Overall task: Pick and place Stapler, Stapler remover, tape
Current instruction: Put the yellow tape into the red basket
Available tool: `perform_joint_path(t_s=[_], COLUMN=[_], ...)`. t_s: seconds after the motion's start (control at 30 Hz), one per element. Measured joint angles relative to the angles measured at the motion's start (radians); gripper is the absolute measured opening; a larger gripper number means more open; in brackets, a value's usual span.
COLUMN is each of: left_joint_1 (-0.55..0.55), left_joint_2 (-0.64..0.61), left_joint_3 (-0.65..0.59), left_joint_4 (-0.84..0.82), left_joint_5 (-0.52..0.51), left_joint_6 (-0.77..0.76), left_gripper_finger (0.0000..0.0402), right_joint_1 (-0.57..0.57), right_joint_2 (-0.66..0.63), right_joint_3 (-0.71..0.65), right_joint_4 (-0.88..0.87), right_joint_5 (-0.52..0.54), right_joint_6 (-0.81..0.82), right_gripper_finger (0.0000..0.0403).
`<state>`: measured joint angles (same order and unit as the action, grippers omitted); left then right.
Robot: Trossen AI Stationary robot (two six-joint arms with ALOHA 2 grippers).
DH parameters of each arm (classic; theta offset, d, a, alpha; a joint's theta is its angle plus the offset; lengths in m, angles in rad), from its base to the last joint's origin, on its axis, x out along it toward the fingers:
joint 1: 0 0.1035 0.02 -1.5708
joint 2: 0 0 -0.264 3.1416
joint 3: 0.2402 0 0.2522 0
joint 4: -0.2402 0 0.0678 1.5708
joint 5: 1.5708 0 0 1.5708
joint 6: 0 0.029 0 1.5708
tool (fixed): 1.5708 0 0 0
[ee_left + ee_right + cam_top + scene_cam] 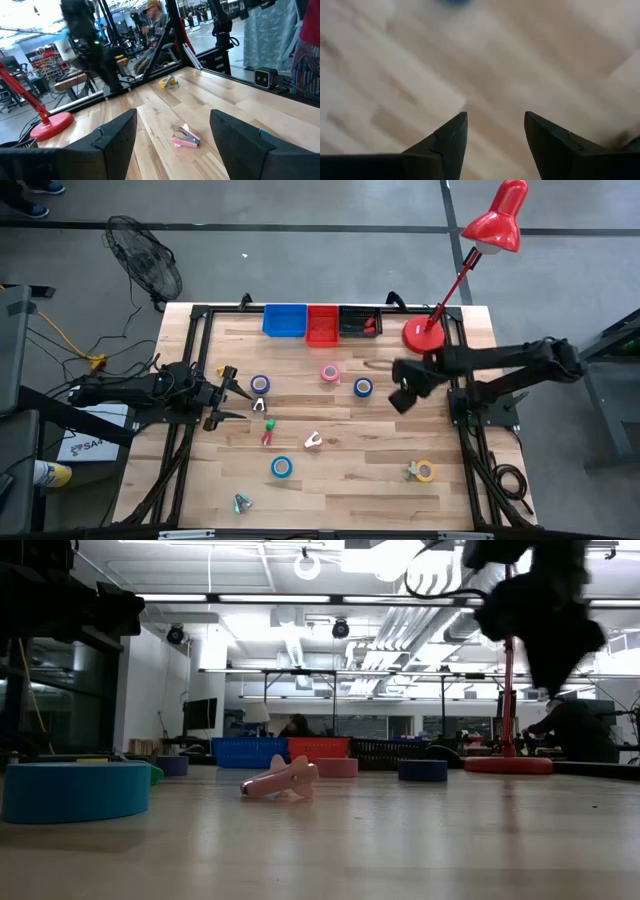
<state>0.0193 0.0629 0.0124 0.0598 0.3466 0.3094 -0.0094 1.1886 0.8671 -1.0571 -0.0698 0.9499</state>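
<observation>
Several tape rolls lie on the wooden table: blue ones, a pink one and a yellow one. A pink stapler remover lies mid-table, and a white one rests just off my left gripper's fingers. A small red and green piece lies near them; I cannot tell whether it is the stapler. My left gripper stands open and empty at the left side. My right gripper hovers open and empty over bare wood right of the blue roll.
Blue, red and black bins line the far edge. A red desk lamp stands at the far right corner. A small grey-green piece lies near the front edge. People show in the room beyond.
</observation>
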Motion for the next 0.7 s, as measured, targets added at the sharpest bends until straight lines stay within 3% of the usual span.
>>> perform_joint_path(t_s=[0.37,0.7], left_joint_1=[0.000,0.000], left_joint_2=[0.000,0.000], left_joint_3=[0.000,0.000], left_joint_4=[0.000,0.000], left_joint_5=[0.003,0.002], left_joint_6=[0.000,0.000], left_gripper_finger=[0.0247,0.0247], right_joint_1=[0.332,0.597], right_joint_2=[-0.052,-0.043], right_joint_3=[-0.139,-0.164], right_joint_4=[0.097,0.201], right_joint_5=[-0.173,-0.152], right_joint_6=[0.197,0.366], right_gripper_finger=[0.0188,0.0188])
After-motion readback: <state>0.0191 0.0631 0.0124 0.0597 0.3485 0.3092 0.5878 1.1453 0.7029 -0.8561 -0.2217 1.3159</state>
